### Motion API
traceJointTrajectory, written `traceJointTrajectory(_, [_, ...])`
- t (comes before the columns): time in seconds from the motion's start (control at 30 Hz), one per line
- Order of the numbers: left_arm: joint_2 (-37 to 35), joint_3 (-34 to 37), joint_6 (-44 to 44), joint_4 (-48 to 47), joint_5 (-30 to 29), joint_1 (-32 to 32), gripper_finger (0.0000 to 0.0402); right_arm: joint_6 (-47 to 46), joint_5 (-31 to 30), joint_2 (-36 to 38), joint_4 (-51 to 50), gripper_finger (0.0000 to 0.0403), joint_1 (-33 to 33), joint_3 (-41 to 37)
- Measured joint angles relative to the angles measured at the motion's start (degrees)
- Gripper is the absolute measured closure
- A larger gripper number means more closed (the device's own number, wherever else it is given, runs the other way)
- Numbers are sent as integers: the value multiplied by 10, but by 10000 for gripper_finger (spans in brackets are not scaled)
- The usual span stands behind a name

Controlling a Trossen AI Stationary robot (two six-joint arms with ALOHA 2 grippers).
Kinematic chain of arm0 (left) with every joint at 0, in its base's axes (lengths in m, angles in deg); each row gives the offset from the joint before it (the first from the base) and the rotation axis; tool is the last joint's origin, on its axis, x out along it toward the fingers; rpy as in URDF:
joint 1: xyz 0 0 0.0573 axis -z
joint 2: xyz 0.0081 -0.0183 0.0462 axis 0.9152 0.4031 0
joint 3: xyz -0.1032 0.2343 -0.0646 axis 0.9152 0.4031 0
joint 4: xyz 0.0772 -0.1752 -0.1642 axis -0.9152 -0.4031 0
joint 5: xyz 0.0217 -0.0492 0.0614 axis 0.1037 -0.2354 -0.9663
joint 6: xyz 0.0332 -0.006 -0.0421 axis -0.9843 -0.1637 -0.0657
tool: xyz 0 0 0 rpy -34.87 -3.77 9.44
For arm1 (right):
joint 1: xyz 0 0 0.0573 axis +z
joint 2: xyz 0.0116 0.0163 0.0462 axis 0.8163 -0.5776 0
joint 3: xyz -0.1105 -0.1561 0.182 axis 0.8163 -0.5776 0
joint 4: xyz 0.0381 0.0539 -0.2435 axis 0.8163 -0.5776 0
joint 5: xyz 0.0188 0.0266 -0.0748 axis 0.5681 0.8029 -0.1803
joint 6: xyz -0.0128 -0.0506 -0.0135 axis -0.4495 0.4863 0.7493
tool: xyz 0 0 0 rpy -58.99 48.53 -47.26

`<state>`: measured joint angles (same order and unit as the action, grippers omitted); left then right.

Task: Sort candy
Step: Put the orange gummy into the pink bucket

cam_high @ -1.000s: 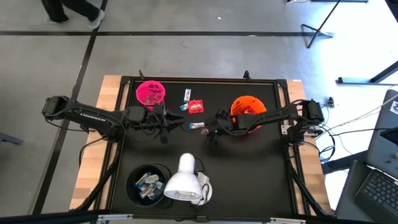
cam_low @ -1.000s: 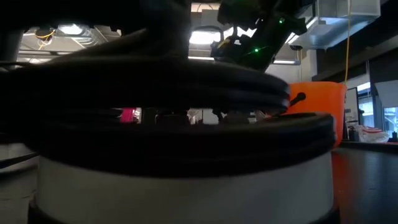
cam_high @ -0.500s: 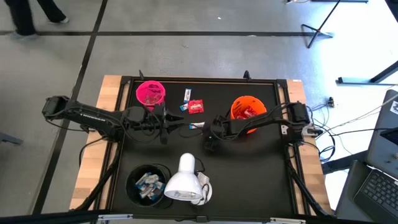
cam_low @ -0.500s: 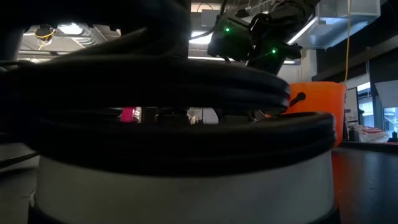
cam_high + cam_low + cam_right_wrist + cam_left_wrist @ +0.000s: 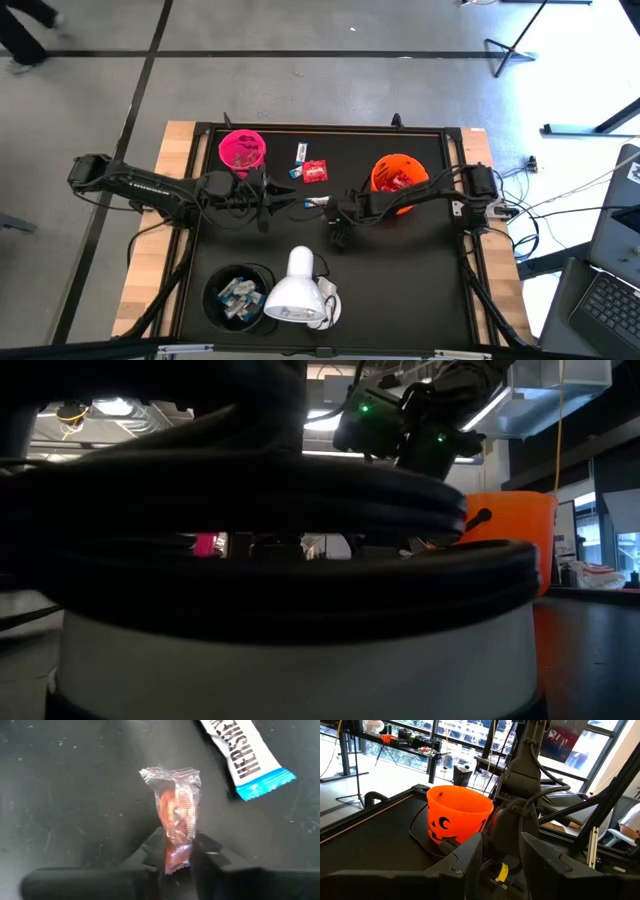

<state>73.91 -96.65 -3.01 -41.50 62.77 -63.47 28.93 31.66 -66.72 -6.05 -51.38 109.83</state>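
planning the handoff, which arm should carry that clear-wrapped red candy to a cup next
Right. The right gripper is already pinched on the clear-wrapped red candy, beside the white-and-blue bar, with the orange cup close by. The left gripper sits mid-table; nothing visible between its fingers.

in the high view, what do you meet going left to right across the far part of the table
pink cup → white-and-blue wrapped bar → red crinkly packet → orange cup
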Motion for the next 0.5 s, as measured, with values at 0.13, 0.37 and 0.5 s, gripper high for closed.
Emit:
traceJointTrajectory(0.13, [0, 0, 0, 0, 0, 0, 276, 1, 27, 5, -5, 372, 0, 0])
traceJointTrajectory(0.37, [0, 0, 0, -11, 1, 0, 276, 0, 43, 37, -5, 388, 1, 0])
traceJointTrajectory(0.5, [1, 0, 0, -21, 1, 1, 276, -2, 28, 64, 3, 378, 1, 0])
